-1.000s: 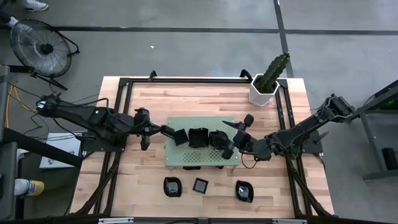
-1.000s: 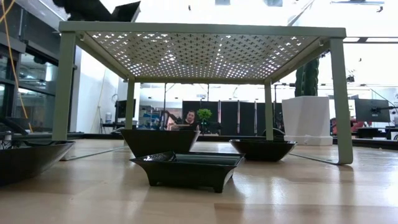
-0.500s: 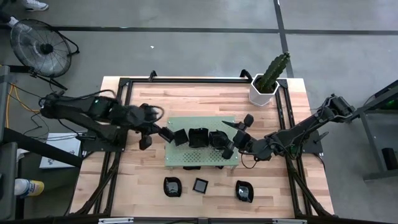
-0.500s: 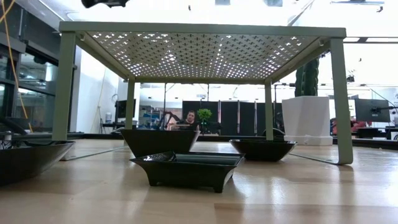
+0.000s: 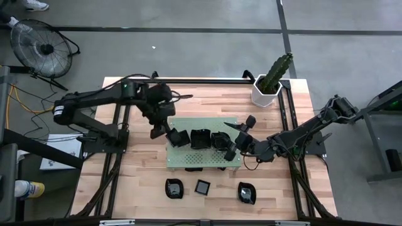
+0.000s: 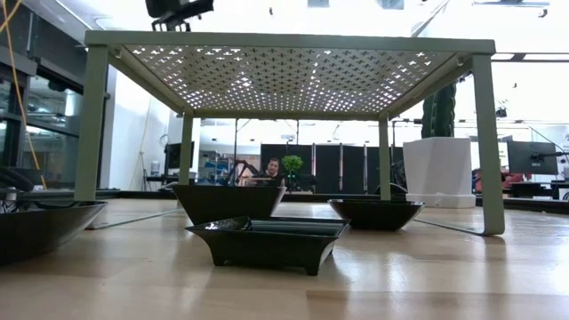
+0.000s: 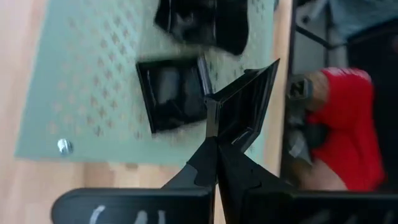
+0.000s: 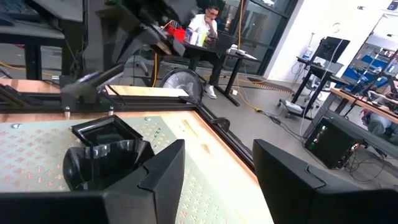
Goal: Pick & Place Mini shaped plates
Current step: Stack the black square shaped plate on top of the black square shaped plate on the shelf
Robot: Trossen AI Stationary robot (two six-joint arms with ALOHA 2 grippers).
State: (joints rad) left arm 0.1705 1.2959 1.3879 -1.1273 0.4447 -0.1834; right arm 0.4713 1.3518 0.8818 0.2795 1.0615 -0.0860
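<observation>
Your left gripper (image 5: 155, 132) has swung up off the board's left edge, fingers pressed together on the square plate's rim, so the plate (image 5: 178, 137) is not yet delivered onto the green board (image 5: 204, 159). Your right gripper (image 5: 237, 136) waits spread at the right end. Only the low view shows more plates (image 6: 267, 242) under it.

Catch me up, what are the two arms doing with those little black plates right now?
The left gripper hangs over the left end of the green perforated board, its fingers shut on a square black plate pinched by the rim. Two more black plates sit in a row on the board: a square one and a petal-edged one. The right gripper waits open at the board's right end. Three plates lie on the table in front.
</observation>
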